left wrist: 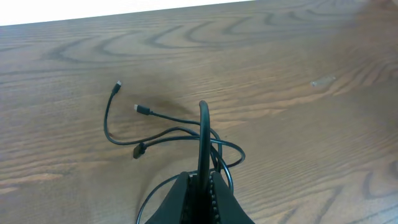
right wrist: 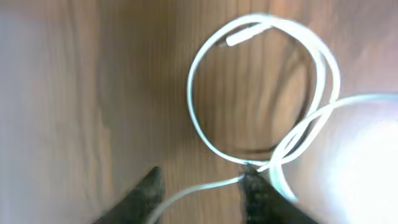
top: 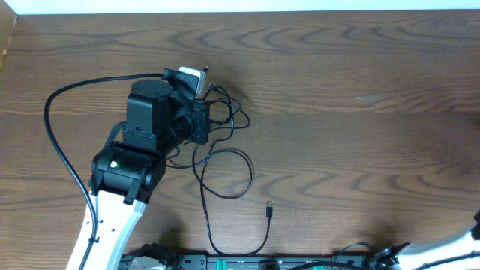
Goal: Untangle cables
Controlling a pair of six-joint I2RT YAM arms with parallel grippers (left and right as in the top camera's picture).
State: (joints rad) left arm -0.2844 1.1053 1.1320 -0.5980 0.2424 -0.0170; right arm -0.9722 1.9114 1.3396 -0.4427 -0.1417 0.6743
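Overhead, the black cables (top: 217, 142) are lying in a loose tangle left of the desk's (top: 360, 150) centre. One strand is trailing to the near edge, and wide bare wood is spreading rightward and up to the far edge. The left fingers (left wrist: 186, 199) are pinching together on one loop of them, holding it upright. The right fingers (right wrist: 146, 190) are standing apart astride a blurred white cable (right wrist: 199, 118).
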